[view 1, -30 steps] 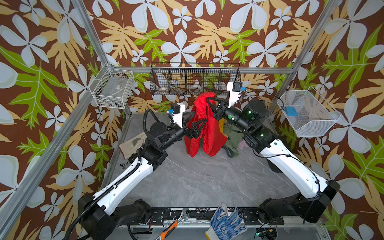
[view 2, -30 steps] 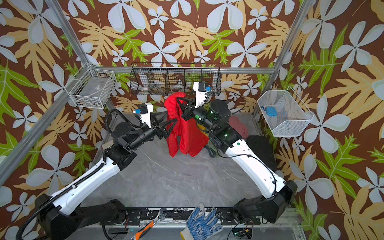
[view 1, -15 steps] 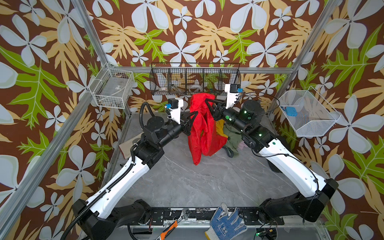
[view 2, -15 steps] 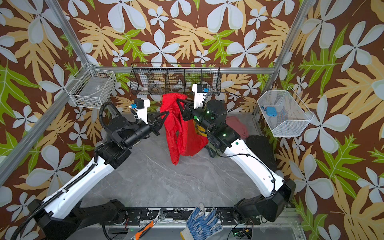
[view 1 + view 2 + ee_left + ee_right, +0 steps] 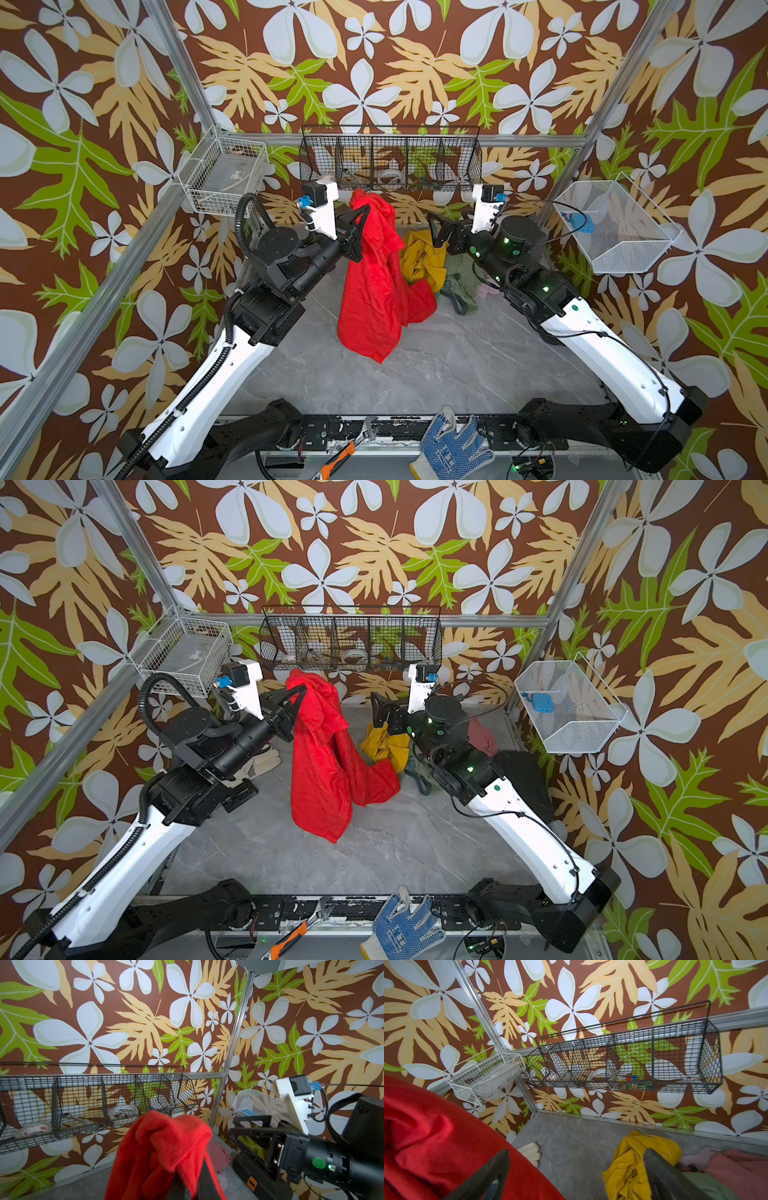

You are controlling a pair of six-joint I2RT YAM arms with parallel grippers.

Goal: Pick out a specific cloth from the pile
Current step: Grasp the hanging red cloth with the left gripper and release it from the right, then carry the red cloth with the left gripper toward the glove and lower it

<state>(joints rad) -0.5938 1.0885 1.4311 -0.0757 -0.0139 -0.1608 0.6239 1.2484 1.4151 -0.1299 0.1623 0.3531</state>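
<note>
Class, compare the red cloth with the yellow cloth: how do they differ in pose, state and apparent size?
The red cloth hangs in long folds, pinched near its top by the shut left gripper; the yellow cloth lies bunched on the table, held by nothing. The red cloth shows a larger spread than the crumpled yellow cloth. Both are soft, plain-coloured and wrinkled.

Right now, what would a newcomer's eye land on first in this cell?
The bright red cloth dominates: it hangs mid-scene, lifted by the shut left jaws. Just right of it, the right jaws stand open by the pile of yellow, green and pink cloths at the back of the table. The loud floral walls surround everything.
</note>
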